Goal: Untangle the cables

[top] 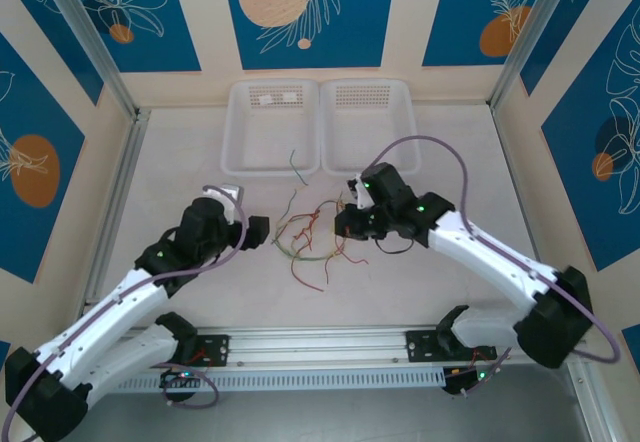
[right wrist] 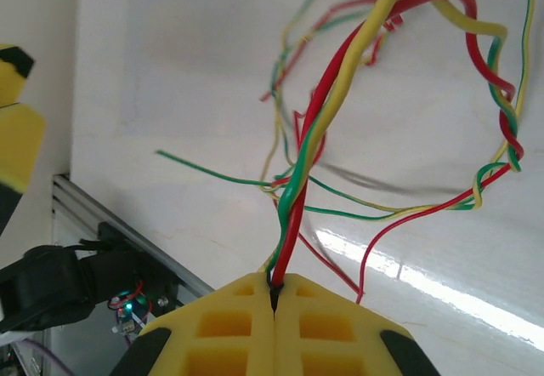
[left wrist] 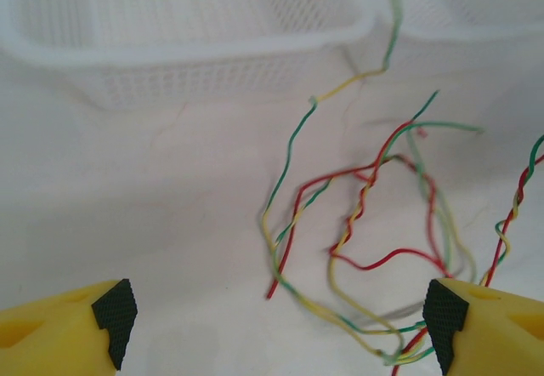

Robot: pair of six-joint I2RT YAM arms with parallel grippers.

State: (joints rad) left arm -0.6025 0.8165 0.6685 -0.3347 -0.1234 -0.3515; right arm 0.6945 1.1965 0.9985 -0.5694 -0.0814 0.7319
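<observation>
At center, right jaws clamp cables (right wrist: 310,138).

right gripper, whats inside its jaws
The right gripper is shut on the cables: red, green and yellow strands run into the closed jaws. How far they reach inside is hidden.

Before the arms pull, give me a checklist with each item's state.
1. Right gripper shut on cables: ok; red, yellow and green strands are pinched.
2. Left gripper gripping a strand: not ok; it is open and holds nothing.
3. Cables loose enough to separate: not ok; the strands are twisted together.
4. Green end free of the basket: cannot tell; it runs past the rim.
5. Grippers apart: ok.
</observation>
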